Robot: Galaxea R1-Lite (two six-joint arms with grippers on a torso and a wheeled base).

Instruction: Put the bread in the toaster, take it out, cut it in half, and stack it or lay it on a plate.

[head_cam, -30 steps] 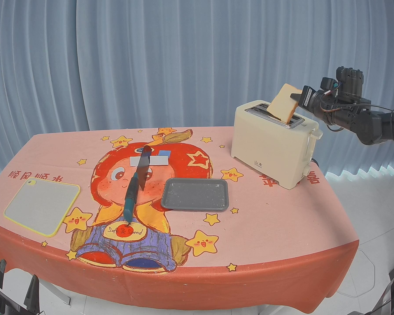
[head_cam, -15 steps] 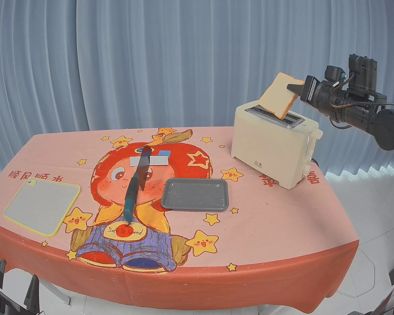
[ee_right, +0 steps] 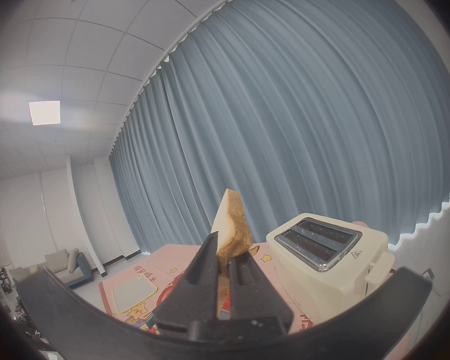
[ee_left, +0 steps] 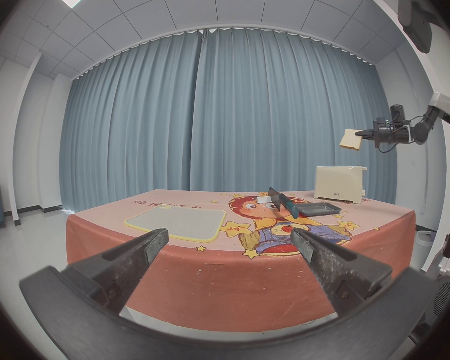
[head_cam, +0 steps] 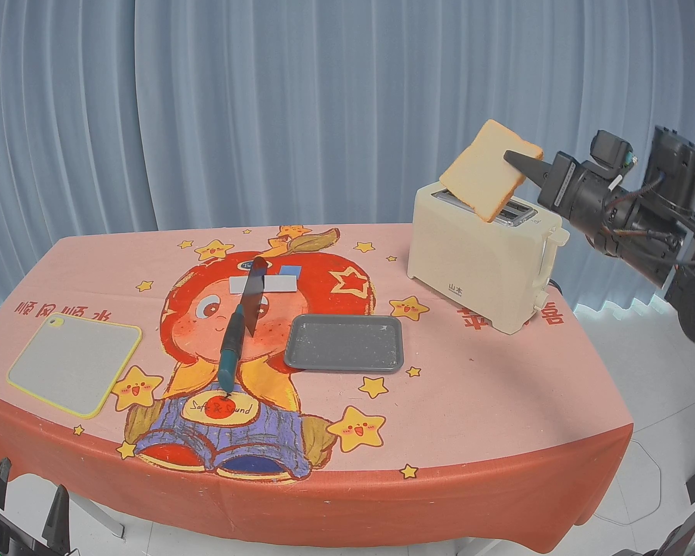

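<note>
**Asker:** What are you holding, and where is it?

**Robot:** My right gripper [head_cam: 511, 155] pinches the upper corner of a square, pale golden slice of bread [head_cam: 484, 170] with a brown crust. The slice hangs tilted in the air, above a cream plastic two-slot toaster [head_cam: 479, 260] and clear of its slots. The toaster stands at the far right of the table.

**Asker:** And your other gripper?

**Robot:** My left gripper [ee_left: 230, 238] sits low in front of the table's near left edge. Its jaws are spread wide, with nothing between them.

**Asker:** What else is around?

**Robot:** A pink-orange tablecloth [head_cam: 471, 426] printed with a cartoon child and yellow stars covers the table. Near the middle lies a dark grey rectangular tray [head_cam: 344, 343], flat on the cloth. Just to its left is a knife [head_cam: 235, 326] with a teal handle and a dark blade. The blade crosses a small white and blue block [head_cam: 278, 281]. The knife lies between the tray and a pale grey cutting board [head_cam: 73, 363] with a yellow-green rim, at the near left. A pleated blue-grey curtain [head_cam: 286, 79] hangs behind everything.

**Asker:** What is hidden or unclear?

**Robot:** In the head view, the slice's lower corner covers part of the toaster's slots. In the right wrist view, my own black fingers [ee_right: 205, 271] cover the bottom of the slice. The slots are dark inside, so I cannot tell what they hold. The blade hides part of the block, and I cannot tell whether the blade rests on it. The body of my left gripper is cut off at the head view's lower edge.
</note>
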